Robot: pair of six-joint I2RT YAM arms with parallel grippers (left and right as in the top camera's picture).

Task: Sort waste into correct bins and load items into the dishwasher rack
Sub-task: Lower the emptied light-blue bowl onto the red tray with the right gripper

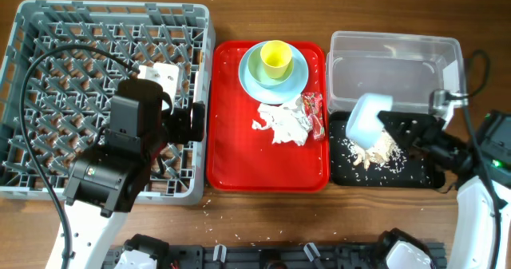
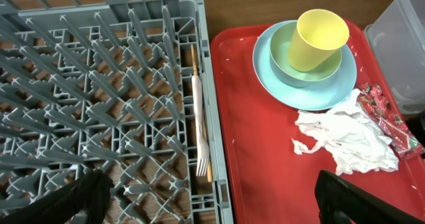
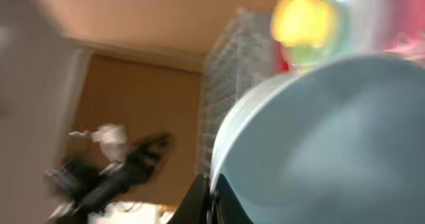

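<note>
Overhead, rack: a large square grey plastic dishwasher rack [image 1: 112,9] stands at the table's left.
Overhead, middle: a flat red serving tray [image 1: 239,157] carries a pale blue round plate [image 1: 251,81], a pale green bowl [image 1: 257,61] and a small yellow cup [image 1: 275,57], stacked. A crumpled white paper napkin [image 1: 283,124] and a small red printed snack wrapper [image 1: 314,113] lie beside them.
Overhead, right gripper [image 1: 391,125]: clamped on a pale blue bowl with a white underside [image 1: 367,119], which is tipped over the shallow black plastic tray [image 1: 423,173] holding beige food scraps [image 1: 375,151]. A clear rectangular plastic tub [image 1: 395,37] stands behind.
Left wrist, left gripper [image 2: 212,201]: spread wide and empty, above the rack's edge.
Left wrist, cutlery: a white plastic fork [image 2: 198,124] and a thin wooden chopstick [image 2: 194,61] lie together inside the rack, along the wall next to the red tray.
Right wrist: blurred; the held bowl's blue inside fills the view.
</note>
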